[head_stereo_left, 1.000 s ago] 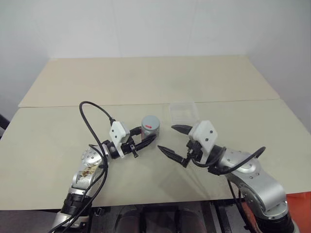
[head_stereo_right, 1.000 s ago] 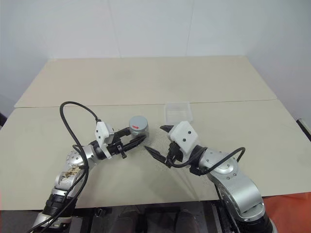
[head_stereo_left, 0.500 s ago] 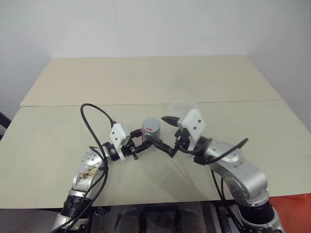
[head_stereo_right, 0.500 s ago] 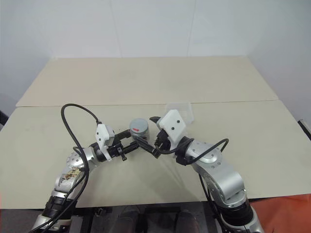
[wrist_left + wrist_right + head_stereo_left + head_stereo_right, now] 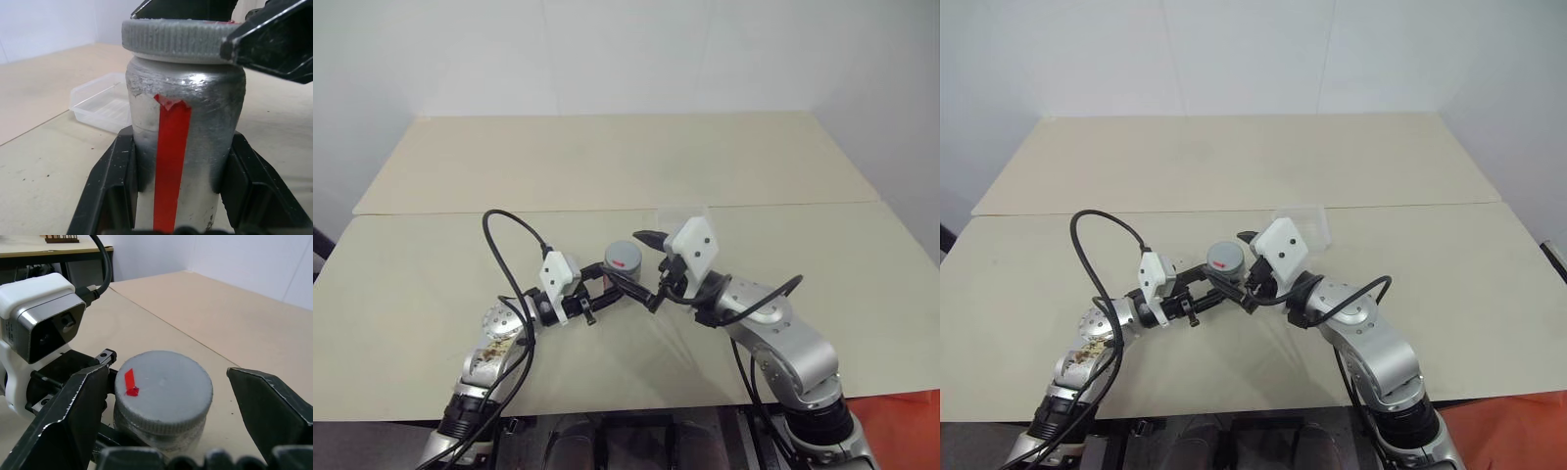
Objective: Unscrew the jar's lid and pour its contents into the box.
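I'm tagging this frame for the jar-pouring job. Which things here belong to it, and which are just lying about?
Belong to the job:
- jar, clamped in the left gripper
- lid, screwed on, between the right gripper's open fingers
- box, on the table behind the jar

Just lying about:
- nothing loose; there is just the table

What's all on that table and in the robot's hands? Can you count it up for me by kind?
Jars: 1, the silver jar with a red stripe
Lids: 1, the grey lid, on the jar
Clear plastic boxes: 1, the box
Robot hands: 2, the left hand and the right hand
Total: 5
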`<act>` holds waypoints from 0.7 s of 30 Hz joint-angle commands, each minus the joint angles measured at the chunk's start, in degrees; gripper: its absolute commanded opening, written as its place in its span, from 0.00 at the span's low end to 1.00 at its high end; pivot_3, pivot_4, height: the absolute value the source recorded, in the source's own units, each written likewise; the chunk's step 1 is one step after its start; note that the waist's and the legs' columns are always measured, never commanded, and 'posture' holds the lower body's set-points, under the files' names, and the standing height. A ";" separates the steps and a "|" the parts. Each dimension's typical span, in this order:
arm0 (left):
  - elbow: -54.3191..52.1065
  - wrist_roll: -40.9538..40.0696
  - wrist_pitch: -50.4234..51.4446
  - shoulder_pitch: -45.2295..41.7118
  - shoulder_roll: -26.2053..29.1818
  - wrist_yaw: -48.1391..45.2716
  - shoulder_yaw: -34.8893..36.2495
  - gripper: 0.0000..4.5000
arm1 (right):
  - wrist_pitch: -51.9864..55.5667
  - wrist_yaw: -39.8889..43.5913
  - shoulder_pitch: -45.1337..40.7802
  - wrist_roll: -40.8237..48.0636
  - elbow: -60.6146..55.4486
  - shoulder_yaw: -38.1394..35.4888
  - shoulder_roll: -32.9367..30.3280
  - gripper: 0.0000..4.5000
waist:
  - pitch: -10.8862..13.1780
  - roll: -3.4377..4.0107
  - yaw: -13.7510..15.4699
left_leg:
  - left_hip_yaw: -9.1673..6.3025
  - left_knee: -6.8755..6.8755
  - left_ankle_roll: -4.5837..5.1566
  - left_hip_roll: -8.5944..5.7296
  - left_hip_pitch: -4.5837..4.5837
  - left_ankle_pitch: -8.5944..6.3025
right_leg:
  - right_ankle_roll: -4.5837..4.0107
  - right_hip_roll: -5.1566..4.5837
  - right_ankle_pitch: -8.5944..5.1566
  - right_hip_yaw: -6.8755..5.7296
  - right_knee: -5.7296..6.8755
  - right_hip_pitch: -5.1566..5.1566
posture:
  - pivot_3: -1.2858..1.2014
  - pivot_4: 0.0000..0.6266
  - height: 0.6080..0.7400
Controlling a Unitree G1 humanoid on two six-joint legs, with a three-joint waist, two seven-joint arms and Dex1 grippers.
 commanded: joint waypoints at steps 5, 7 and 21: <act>-1.81 -0.05 -1.73 -0.70 -0.34 -0.04 0.12 0.41 | -1.99 -0.28 -0.69 -1.22 -1.46 0.70 0.56 0.65 | 0.00 0.00 0.01 | 0.00 0.00 0.00 0.00 0.00 0.00 | 0.00 0.00 0.00 0.00 0.00 0.00 | 0.52 0.24 1.00; -1.78 0.00 -1.78 -0.64 -0.31 -0.03 0.12 0.41 | -2.05 -0.24 -0.64 -1.27 -1.42 0.62 0.62 0.65 | 0.00 0.00 0.00 | 0.00 0.00 0.00 0.00 0.00 0.00 | 0.00 0.00 0.00 0.00 0.00 0.00 | 0.52 0.24 1.00; -0.99 1.23 -3.41 -0.36 0.02 -0.31 -0.41 0.41 | 3.12 -0.88 -2.12 8.24 -3.75 -6.57 4.74 0.65 | 0.00 0.00 0.00 | 0.00 0.00 0.00 0.00 -0.01 0.00 | 0.00 0.00 0.00 0.00 0.01 0.00 | 0.52 0.24 1.00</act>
